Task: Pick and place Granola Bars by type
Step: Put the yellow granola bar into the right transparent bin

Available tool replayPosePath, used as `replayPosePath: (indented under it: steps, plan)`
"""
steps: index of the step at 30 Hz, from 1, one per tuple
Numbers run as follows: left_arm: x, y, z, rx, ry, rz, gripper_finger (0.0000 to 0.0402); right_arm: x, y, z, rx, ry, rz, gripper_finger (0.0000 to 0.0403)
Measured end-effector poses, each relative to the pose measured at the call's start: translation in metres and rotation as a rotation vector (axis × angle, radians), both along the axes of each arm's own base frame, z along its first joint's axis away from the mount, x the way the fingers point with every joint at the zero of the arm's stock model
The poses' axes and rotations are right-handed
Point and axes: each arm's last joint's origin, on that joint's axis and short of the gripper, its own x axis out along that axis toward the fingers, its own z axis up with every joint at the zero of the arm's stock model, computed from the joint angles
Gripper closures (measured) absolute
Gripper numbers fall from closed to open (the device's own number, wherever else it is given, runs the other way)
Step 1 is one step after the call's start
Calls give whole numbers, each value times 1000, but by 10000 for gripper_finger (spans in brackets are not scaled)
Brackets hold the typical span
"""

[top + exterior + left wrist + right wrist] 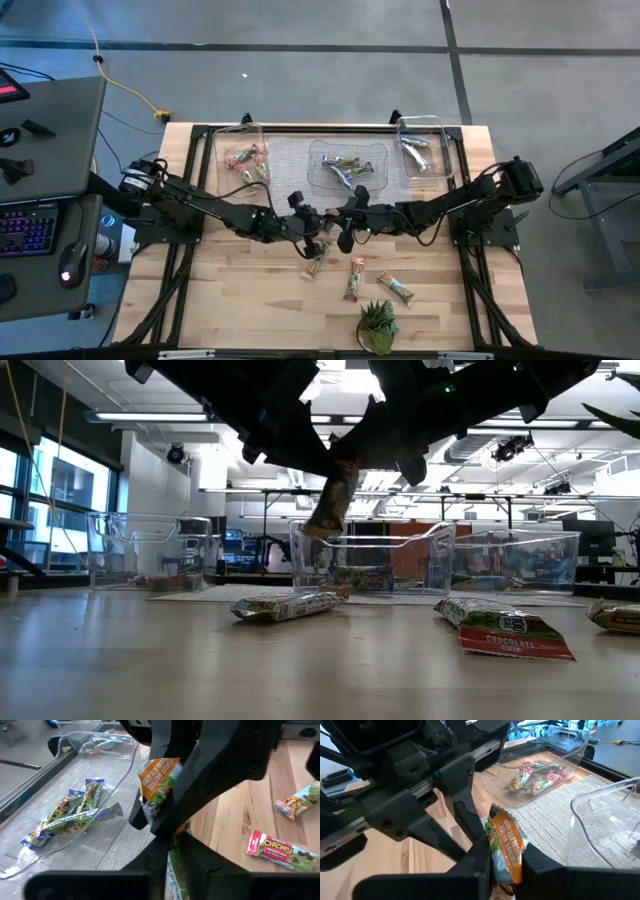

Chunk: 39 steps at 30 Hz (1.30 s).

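Clear bins [240, 155] partly filled | orange-green bar [335, 498] gripped between left end effector [313, 226] and right end effector [343, 222], both closed on it | three bars [355, 277] left on counter [260, 300]

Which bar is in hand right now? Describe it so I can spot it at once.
Find where the two arms meet at the table's middle, just in front of the centre clear bin. An orange-and-green bar hangs there, pinched by both the left gripper and right gripper. It alone is lifted off the wood.

Overhead, table-level, two close wrist views
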Motion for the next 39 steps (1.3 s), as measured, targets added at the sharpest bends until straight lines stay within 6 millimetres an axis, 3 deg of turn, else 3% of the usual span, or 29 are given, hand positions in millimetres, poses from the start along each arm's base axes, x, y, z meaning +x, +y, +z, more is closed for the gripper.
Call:
replayPosePath:
  steps: [6, 12, 18, 22, 26, 33, 39]
  plan:
    - [0, -1, -1, -15, 10, -21, 282, -1, 0, -3, -9, 30, -11, 380]
    - [-1, -1, -2, -15, 28, -28, 228, -9, -5, -12, -104, 164, -132, 381]
    - [-3, 0, -6, -21, 70, -22, 218, -33, -13, 39, -308, 95, -237, 383]
    - [-4, -1, -7, -53, 72, -25, 218, -73, -29, 80, -437, 119, -474, 377]
    - [-4, -1, -7, -64, 75, -38, 218, -118, -50, 95, -451, 185, -728, 381]
    - [-4, -1, -7, -68, 74, -38, 218, -177, -85, 81, -142, 244, -976, 373]
    - [-4, -1, -7, -68, 74, -37, 218, -187, -107, 49, -66, 321, -1123, 381]
